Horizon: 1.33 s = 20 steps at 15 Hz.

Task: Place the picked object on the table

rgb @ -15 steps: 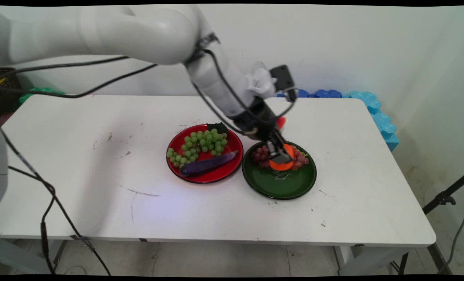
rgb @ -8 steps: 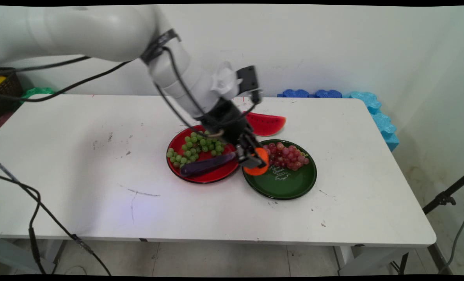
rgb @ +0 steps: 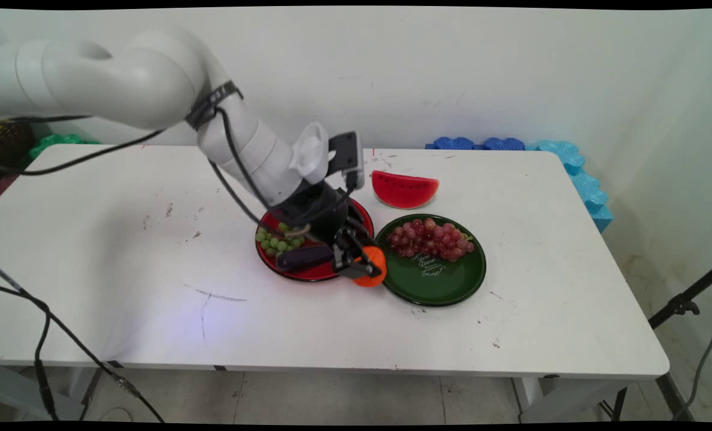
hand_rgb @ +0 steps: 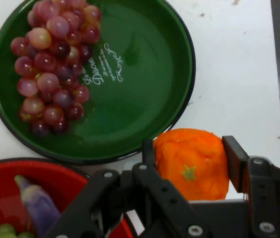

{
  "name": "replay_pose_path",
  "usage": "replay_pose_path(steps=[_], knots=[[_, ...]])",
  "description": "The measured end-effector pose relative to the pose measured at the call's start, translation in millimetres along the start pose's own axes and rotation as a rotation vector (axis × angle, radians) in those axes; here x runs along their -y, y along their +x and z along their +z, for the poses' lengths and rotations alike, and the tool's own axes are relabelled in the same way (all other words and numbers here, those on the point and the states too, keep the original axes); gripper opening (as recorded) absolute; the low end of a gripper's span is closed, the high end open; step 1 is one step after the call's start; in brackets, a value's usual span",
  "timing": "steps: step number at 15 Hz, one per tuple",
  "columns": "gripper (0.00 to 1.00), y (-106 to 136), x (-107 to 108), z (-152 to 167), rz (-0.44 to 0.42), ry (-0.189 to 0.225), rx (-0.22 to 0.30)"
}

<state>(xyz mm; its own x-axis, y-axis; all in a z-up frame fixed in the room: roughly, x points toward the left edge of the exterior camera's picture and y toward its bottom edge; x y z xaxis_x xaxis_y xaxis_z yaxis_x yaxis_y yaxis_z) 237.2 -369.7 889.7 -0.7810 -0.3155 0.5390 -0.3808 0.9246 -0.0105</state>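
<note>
My gripper (rgb: 360,267) (hand_rgb: 189,163) is shut on an orange (rgb: 372,267) (hand_rgb: 192,161), held well above the table in the gap between two plates. To its right lies the green plate (rgb: 439,287) (hand_rgb: 145,74) with a bunch of red grapes (rgb: 430,238) (hand_rgb: 50,64) on its far half. To its left lies the red plate (rgb: 308,272) (hand_rgb: 11,173), carrying green grapes (rgb: 275,239) and a purple eggplant (rgb: 305,257) (hand_rgb: 38,206). My arm hides much of the red plate in the main view.
A watermelon slice (rgb: 403,189) lies on the table behind the green plate. Blue foam pieces (rgb: 565,161) line the table's far right edge. Black cables hang at the left front.
My gripper has carried the orange leftward and toward the near side, off the green plate to the gap between the plates. The red grapes and watermelon slice became uncovered.
</note>
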Motion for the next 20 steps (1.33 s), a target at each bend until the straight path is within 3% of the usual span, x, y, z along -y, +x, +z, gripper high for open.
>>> replay_pose_path(steps=[8, 20], knots=[[0.00, -31.3, 1.0, 25.9, 0.015, -0.013, 0.006], [0.00, -51.7, -1.6, 51.0, 0.011, -0.024, 0.003]])
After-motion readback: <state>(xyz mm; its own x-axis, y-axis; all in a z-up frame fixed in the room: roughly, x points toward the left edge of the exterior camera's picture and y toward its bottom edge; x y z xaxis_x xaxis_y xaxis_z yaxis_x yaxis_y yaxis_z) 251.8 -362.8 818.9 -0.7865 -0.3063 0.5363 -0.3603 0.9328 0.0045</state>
